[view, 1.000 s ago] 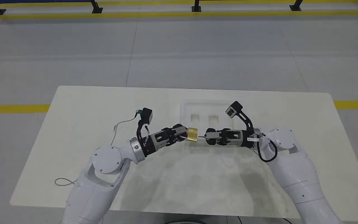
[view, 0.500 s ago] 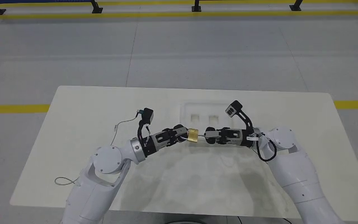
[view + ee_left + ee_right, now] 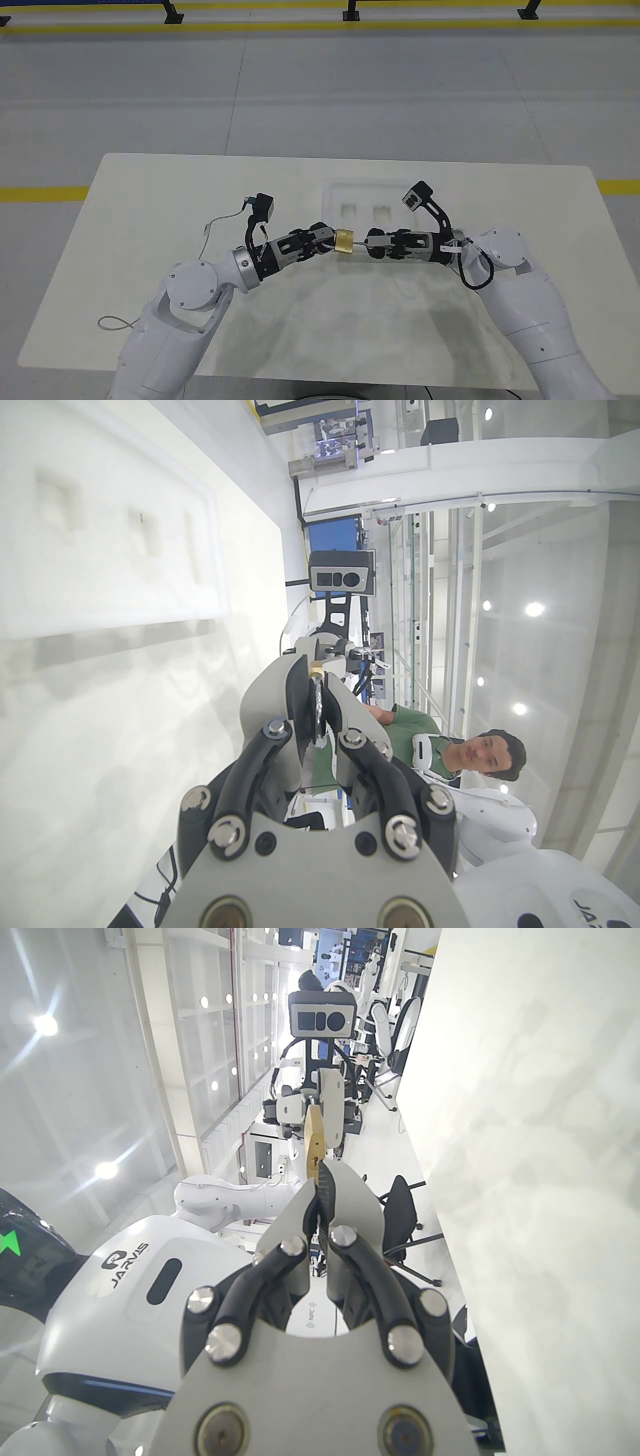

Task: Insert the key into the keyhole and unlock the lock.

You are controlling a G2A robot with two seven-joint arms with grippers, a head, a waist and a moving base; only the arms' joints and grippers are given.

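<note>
Padlock (image 3: pixel 343 240) sits above mid-table (image 3: pixel 150 220), just before the foam tray (image 3: pixel 365 195), its shackle clamped in the left gripper (image 3: pixel 328 240); the right gripper (image 3: pixel 372 241), pinching the key (image 3: pixel 314 1167), meets its base

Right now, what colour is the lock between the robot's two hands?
Golden yellow, like brass. The lock shows best in the right wrist view.
</note>
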